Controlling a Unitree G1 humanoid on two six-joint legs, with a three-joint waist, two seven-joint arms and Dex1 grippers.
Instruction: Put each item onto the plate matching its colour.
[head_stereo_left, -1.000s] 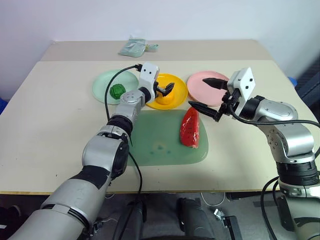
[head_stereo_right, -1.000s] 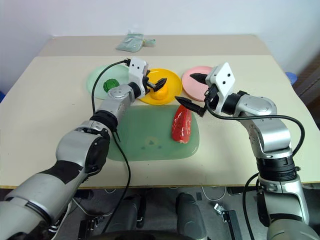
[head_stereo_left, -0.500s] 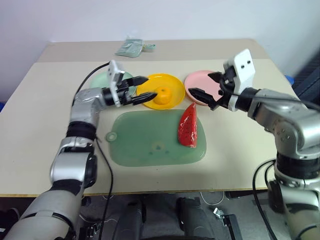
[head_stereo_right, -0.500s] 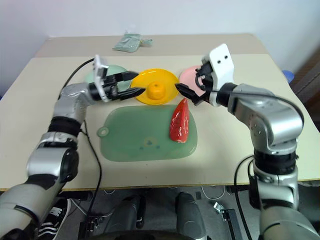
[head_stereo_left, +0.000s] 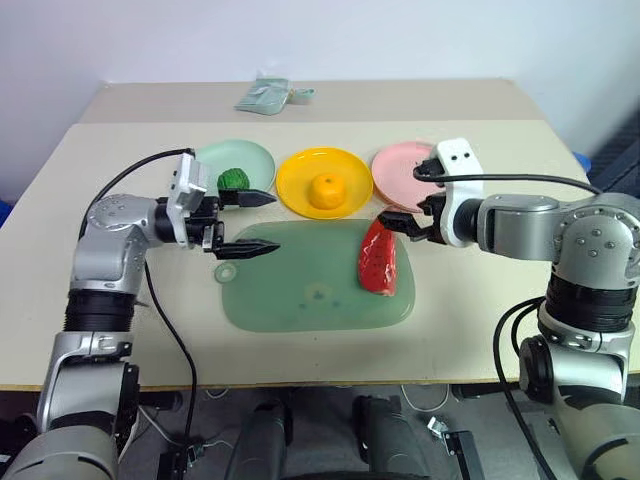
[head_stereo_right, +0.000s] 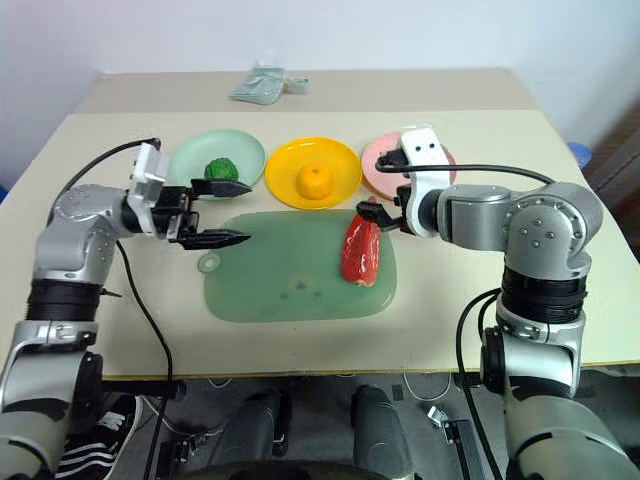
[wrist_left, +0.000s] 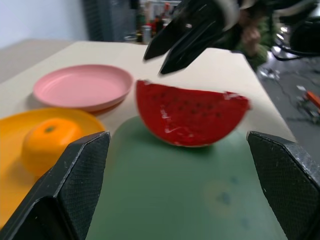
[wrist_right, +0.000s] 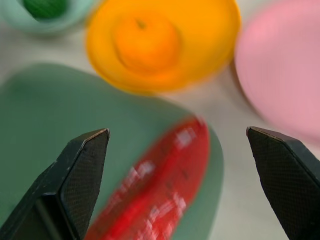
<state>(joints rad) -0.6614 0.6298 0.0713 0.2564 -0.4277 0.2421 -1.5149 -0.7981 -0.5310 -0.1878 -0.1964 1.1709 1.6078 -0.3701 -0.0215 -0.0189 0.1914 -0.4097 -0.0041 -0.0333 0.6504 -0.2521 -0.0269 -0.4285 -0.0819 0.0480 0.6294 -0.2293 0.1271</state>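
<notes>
The green ball (head_stereo_left: 233, 179) sat on the mint plate (head_stereo_left: 255, 159) and the mandarin (head_stereo_left: 326, 190) sat on the yellow plate (head_stereo_left: 296, 178), each on its own colour. The watermelon wedge (head_stereo_left: 378, 257) lay on the green mat (head_stereo_left: 300, 290), so it looked like the one job left. The pink plate (head_stereo_left: 400, 170) sat bare just beyond it, ready for it.

The right gripper (head_stereo_left: 402, 220) hung just over the top end of the wedge with its fingers wide apart and empty, likely lining up for a grab. The left gripper (head_stereo_left: 247, 223) was wide apart and empty too, off by the mat's far side, out of the way.

Everything sat on a pale tan counter (head_stereo_left: 120, 280). A small packet (head_stereo_left: 265, 95) lay at the back, near a plain white wall.
</notes>
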